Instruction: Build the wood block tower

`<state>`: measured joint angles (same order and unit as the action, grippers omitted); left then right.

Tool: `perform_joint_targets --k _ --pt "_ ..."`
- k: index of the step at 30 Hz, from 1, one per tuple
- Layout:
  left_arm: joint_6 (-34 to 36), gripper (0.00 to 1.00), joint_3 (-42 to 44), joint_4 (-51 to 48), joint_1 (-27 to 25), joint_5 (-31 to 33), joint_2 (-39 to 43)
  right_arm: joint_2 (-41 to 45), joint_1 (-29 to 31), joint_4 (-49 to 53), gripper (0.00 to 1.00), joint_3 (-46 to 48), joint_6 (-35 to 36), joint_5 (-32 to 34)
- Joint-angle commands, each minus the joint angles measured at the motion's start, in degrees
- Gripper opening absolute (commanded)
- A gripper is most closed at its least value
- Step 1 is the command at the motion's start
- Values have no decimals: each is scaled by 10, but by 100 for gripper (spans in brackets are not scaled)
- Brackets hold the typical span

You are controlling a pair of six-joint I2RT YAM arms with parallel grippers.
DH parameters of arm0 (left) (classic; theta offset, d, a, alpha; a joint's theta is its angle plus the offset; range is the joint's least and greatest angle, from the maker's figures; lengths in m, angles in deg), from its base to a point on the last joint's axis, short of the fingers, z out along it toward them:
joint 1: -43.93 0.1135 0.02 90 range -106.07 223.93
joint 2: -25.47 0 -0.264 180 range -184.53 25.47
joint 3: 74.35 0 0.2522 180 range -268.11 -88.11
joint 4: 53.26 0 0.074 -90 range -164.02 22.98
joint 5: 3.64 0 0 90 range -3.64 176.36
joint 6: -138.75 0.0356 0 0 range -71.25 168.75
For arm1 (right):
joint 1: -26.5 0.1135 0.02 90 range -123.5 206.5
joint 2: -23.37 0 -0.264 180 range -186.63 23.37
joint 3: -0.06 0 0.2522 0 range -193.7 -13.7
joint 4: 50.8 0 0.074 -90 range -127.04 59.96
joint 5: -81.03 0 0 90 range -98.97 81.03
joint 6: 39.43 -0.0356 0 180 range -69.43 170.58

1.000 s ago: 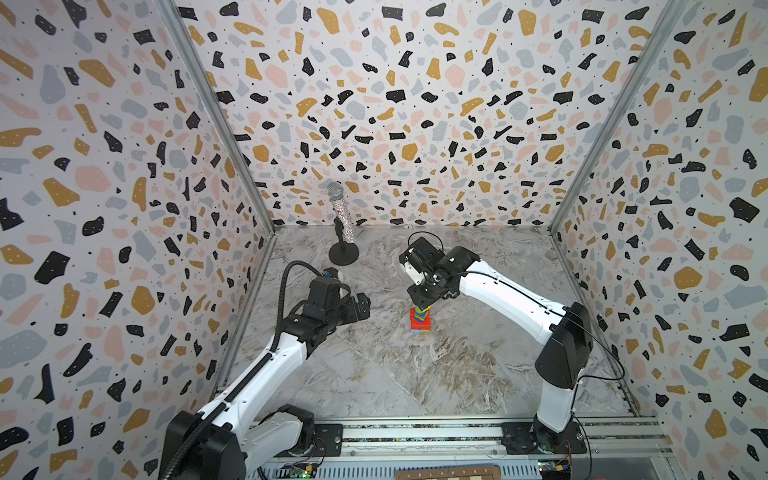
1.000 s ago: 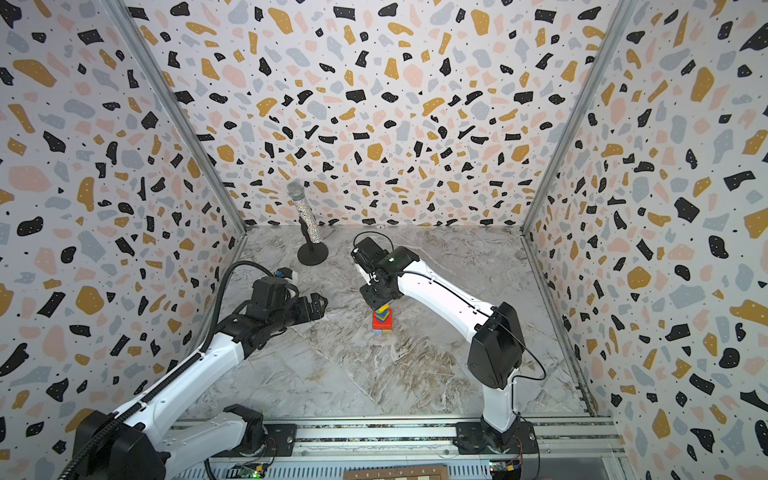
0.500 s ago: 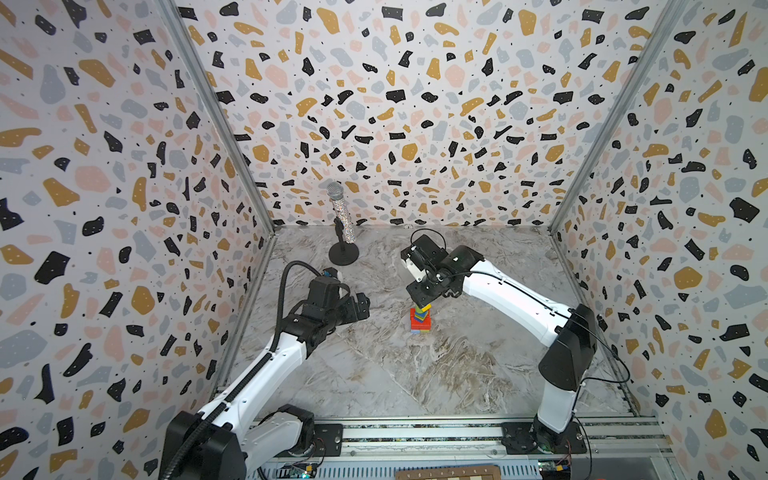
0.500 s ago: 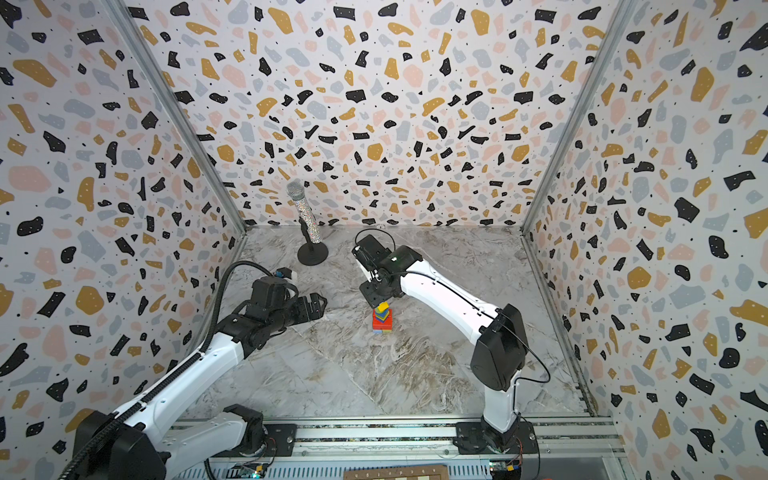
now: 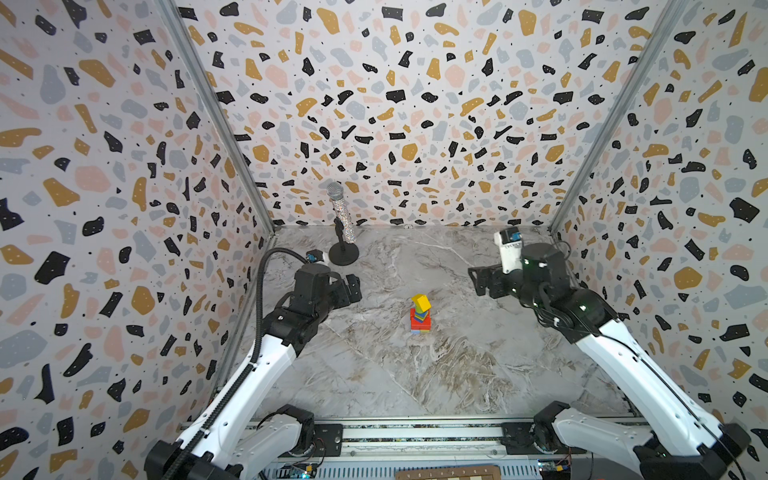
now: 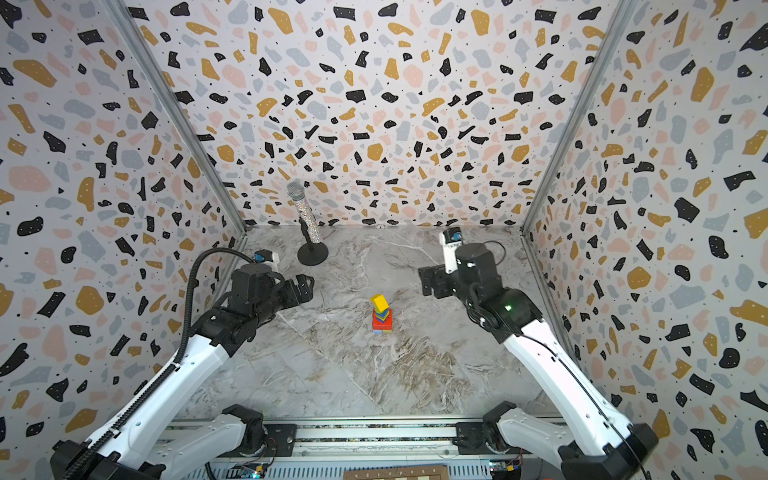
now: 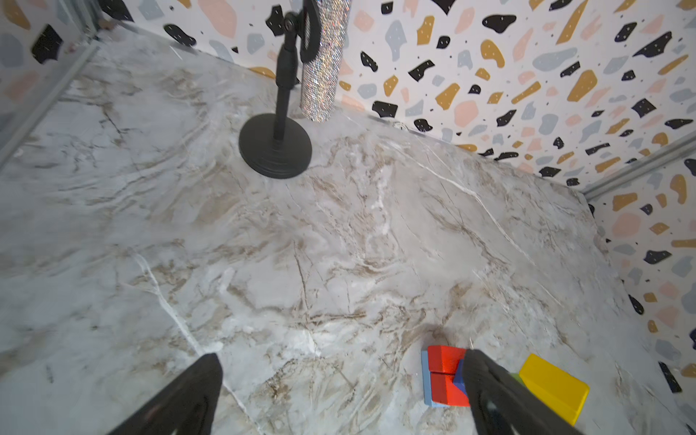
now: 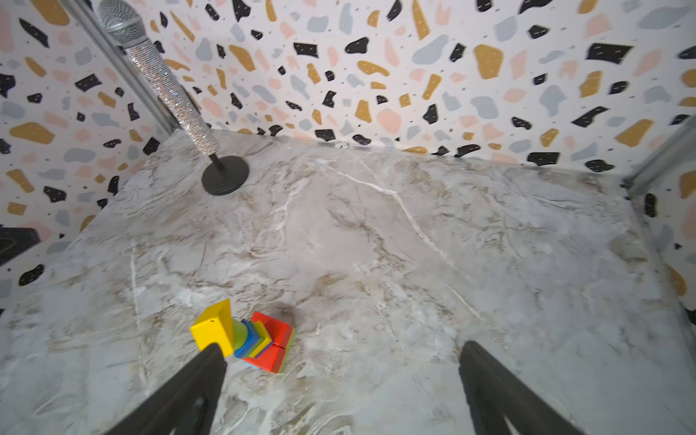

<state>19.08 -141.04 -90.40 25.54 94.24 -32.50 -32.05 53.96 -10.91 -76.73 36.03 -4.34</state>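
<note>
Grey-veined marble tabletop enclosed by terrazzo-patterned walls, shown in both top views. Near the tabletop's middle stands the tower of painted wood blocks: light-blue and lime base, red bricks, small blue and lime pieces, and a yellow cube on top, turned at an angle to the red layer. Left gripper, to the tower's left and apart from it, has its jaws spread wide and holds nothing. In the left wrist view one finger overlaps the stack in line of sight only. Right gripper, to the tower's right and well apart, is likewise spread wide and empty. Glittery silver microphone on a black stand stands behind the tower and to its left, near the back wall.
</note>
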Motion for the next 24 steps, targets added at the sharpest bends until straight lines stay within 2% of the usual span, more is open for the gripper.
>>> perform_joint_targets --k 1,6,10,16,19,24 --pt "-6 100 -13 -12 5 94 1 31 -23 -84 99 71 -29 -2" --pt "-6 100 10 24 11 139 5 92 -28 -180 99 205 -20 90" --pt "-1 100 74 94 15 229 7 160 -31 -383 99 392 56 188" --pt "32 100 165 209 21 315 17 280 -32 -639 99 595 76 196" --pt "12 100 195 228 22 377 7 277 -34 -673 99 625 92 235" --pt "130 100 217 294 26 415 -19 203 -41 -697 99 623 113 275"
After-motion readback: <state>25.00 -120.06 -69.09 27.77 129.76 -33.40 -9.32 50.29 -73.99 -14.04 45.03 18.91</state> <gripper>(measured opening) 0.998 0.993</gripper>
